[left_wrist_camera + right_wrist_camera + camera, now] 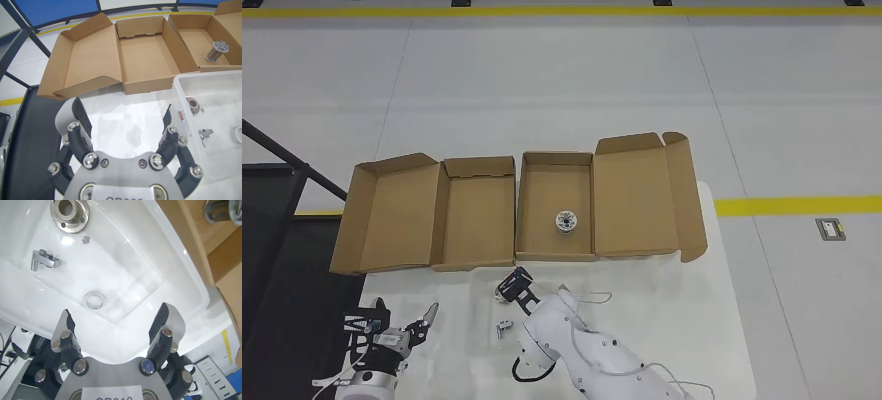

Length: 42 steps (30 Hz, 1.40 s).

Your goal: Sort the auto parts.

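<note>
Top view: filter part [565, 220] sits sorted in the box [542, 190] at table's 12 o'clock; left gripper [402, 325] at 8.
Left wrist: jaws apart, empty, beside clear bin [208, 74].
Right wrist: right gripper [113, 321] spread near ring [98, 306], likely next pick.

On my feed the left cardboard box [479, 220] and the right cardboard box [542, 195] are plain tan-brown. The table [672, 300] is white. The floor [542, 80] is pale grey, with a yellow line [562, 11] along the top edge of the frame. The bin [189, 76] is clear, frosted whitish. The ring [94, 300] is bright silver, the bracket [45, 260] silver with darker screws, and the flange [69, 214] dull steel, perhaps faintly brownish. The left gripper [122, 103] and right gripper [114, 308] have black ribbed pads.
</note>
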Each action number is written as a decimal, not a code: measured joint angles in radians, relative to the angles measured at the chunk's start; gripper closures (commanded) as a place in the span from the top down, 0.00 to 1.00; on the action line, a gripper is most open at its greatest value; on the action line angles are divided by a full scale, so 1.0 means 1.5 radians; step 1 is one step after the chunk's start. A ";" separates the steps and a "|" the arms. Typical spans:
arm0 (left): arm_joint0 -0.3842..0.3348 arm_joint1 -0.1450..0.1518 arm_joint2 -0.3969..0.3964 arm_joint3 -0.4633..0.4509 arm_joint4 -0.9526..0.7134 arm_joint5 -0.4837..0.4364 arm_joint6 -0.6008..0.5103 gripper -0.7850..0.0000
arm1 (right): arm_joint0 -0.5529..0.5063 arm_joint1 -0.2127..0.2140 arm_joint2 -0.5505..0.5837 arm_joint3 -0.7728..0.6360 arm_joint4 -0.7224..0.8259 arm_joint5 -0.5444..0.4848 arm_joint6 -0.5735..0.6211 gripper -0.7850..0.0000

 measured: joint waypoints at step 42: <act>0.000 0.000 0.000 0.000 0.000 0.000 0.000 1.00 | 0.031 -0.077 0.034 0.217 0.085 0.143 -0.043 0.78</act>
